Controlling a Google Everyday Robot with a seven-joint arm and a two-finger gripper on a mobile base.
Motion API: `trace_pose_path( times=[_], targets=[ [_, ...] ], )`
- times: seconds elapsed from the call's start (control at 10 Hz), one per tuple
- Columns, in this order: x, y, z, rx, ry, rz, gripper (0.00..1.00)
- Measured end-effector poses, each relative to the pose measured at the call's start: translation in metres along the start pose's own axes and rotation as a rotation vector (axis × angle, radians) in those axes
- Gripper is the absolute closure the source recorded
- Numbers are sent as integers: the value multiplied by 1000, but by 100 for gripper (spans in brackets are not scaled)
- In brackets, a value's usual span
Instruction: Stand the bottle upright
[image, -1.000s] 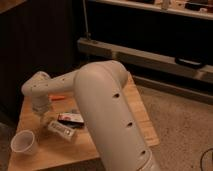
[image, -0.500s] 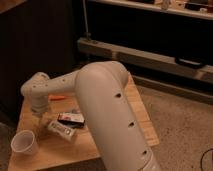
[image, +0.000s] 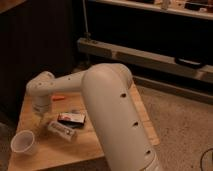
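Bottle (image: 61, 131): lying on its side on the wooden table (image: 52, 156), toward the front-left part of the top. Long axis runs on a diagonal, from upper left in the view to lower right. Pale body with a printed label along it. Cannot tell which end carries the cap.

Flat dark box (image: 71, 119) with a red-white label lies just behind the bottle, roughly parallel to it and very close; whether they touch is not clear. White paper cup (image: 23, 142) stands upright to the bottle's left, nearer the front edge, mouth up, apart from the bottle. Small orange object (image: 58, 98) sits further back on the table.

Gripper (image: 41, 119): hangs pointing down over the table, just off the bottle's upper-left end, between the bottle and the table's left side. Contact with the bottle cannot be told; the jaws are part open. The thick white arm (image: 110, 100) fills the foreground and reaches left across the table.

Against a second ago: the wrist has hardly moved. Bottle, box and cup lie where they were, and the bottle keeps the same diagonal.
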Motion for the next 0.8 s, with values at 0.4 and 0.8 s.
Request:
trace_pose_path(
  times=[0.4, 0.8],
  targets=[
    [-3, 6, 12, -18, 17, -17, 36],
    [-1, -1, 39, -15, 64, 2, 40]
  ],
)
